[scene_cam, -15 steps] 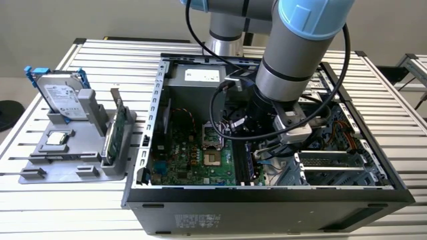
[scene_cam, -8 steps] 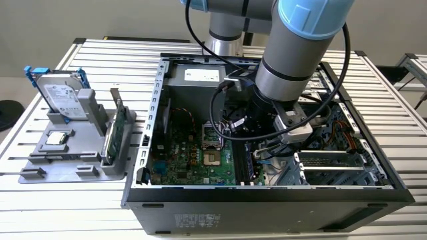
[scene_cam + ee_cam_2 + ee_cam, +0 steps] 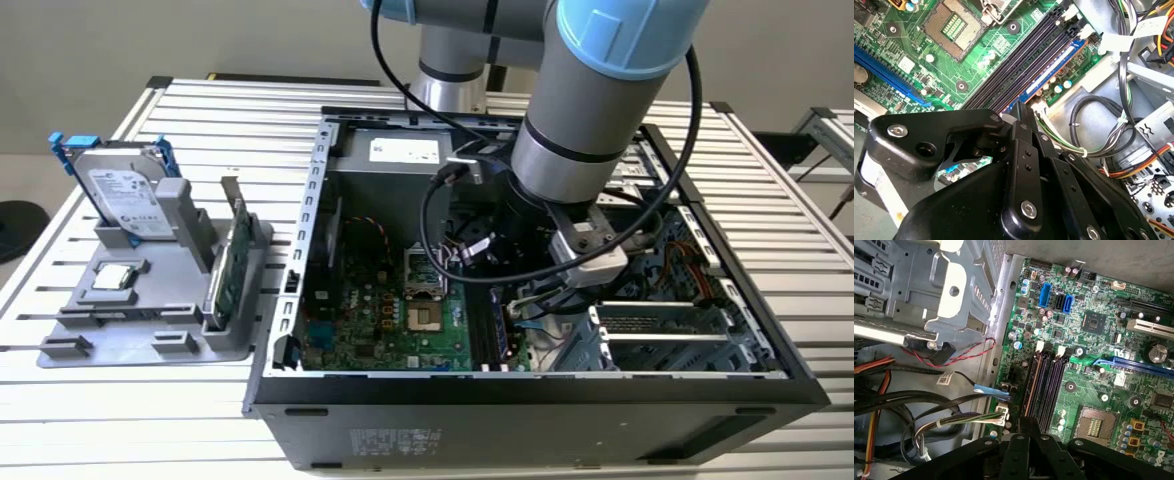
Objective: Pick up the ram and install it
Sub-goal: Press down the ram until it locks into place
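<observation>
The black metal fingers (image 3: 1004,116) of the gripper (image 3: 1023,111) are drawn narrow, closed on the upper edge of the ram (image 3: 1054,75). The ram stands on edge in the outermost of the memory slots (image 3: 1024,65), the one nearest the cable bundle (image 3: 1094,125).

**Handling, as judged:** the ram is light, stiff, thin and fragile. It should be held by the bare long edges, clear of the chips and contacts.

**Surroundings:**
- The slots are long, dark plastic channels on the glossy green motherboard (image 3: 979,55).
- Beyond the slots lies the square processor socket (image 3: 951,25).
- Farther from the slots, outside the steel case (image 3: 534,400), a grey holder (image 3: 134,330) on the ribbed table (image 3: 174,420) carries a hard drive (image 3: 127,195).
</observation>
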You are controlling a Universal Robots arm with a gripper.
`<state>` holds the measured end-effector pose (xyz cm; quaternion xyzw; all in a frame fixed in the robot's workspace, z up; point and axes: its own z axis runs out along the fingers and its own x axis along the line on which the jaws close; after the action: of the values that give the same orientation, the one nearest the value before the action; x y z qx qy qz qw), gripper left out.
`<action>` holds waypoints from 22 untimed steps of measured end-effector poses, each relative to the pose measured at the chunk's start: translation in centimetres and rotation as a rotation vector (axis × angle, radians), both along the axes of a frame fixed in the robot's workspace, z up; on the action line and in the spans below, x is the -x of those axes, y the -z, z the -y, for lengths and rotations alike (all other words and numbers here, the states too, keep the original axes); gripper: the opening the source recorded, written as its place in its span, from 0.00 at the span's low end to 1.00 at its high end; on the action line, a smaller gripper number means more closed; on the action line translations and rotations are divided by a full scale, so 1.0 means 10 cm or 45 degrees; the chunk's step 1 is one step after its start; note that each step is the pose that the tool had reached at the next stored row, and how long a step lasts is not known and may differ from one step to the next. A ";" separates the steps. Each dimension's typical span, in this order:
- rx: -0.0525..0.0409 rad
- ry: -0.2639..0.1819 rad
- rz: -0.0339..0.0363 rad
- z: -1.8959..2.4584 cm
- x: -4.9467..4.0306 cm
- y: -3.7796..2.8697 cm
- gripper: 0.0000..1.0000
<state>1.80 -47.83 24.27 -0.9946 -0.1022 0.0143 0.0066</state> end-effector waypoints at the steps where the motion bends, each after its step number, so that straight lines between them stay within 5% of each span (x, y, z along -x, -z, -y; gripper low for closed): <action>1: 0.000 -0.004 0.0000 0.000 0.000 0.000 0.00; 22: -0.001 -0.093 0.0000 0.000 0.001 0.000 0.00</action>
<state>1.79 -47.83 24.26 -0.9902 -0.1384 0.0145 0.0064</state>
